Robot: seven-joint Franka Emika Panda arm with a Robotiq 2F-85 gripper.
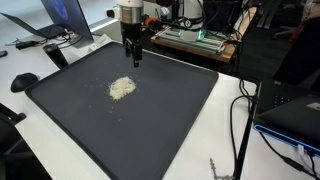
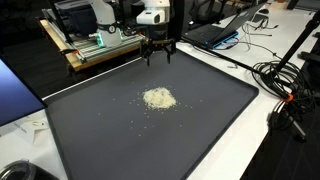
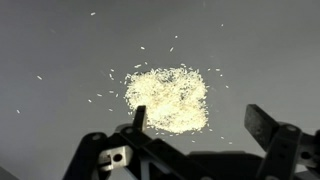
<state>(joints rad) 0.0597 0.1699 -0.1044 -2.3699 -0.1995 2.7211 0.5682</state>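
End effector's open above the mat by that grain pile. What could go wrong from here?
1. The grain pile is loose, with stray grains around it; the open end effector would likely scatter it further.
2. Coming down, it could scrape the dark mat.
3. Pushed grains might leave the mat towards the cables.

Under your gripper (image 1: 132, 58) you have a dark mat (image 1: 70, 112) that covers most of a white table (image 1: 185, 150). Just behind the gripper sits a wooden board (image 1: 195, 42) carrying electronics. An open laptop (image 1: 62, 18) stands off to one side of the gripper, with a black mouse (image 1: 22, 82) near it. Black cables (image 1: 240, 115) trail over the table on the opposite side.
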